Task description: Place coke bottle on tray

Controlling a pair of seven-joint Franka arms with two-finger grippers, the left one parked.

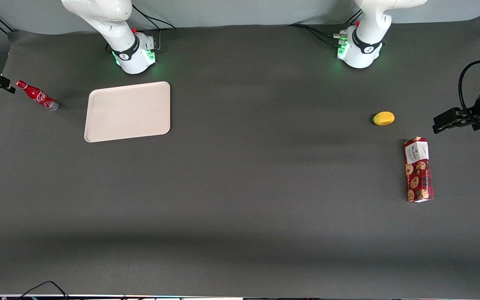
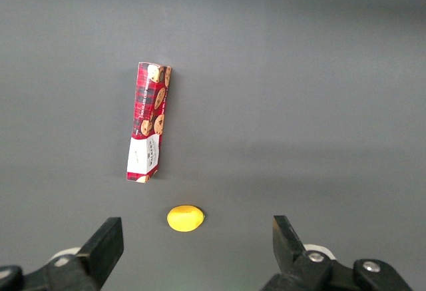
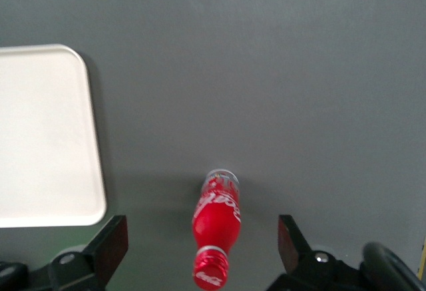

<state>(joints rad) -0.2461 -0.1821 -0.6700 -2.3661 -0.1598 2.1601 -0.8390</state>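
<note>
Front view first, sweeping across from the working arm's end of the desk: my gripper (image 1: 4, 83) hangs over that end edge, just beside the cap of the coke bottle (image 1: 37, 96), which stands upright on the bare desk. Near it, apart and not touching, lies the tray (image 1: 128, 111), flat in front of the working arm's base and with nothing on it. Well off toward the parked arm's end are a yellow fruit (image 1: 383, 118) and, nearer the camera, a cookie box (image 1: 418, 169) on its side.

From the right wrist view, the gripper (image 3: 203, 244) has its fingers spread wide, one finger (image 3: 110, 244) on each side of the coke bottle (image 3: 216, 231), neither touching it, and nothing held. The tray (image 3: 46, 134) shows its rounded corner close by.

I judge the bottle to be stiff and light, likely metal or hard plastic with a glossy, slippery skin. It is slim and tall, so a nudge could topple it and send it rolling. I would close on the straight body below the shoulder, not the narrow neck or cap, squarely and firmly, and keep it upright on the way over the low rim.
</note>
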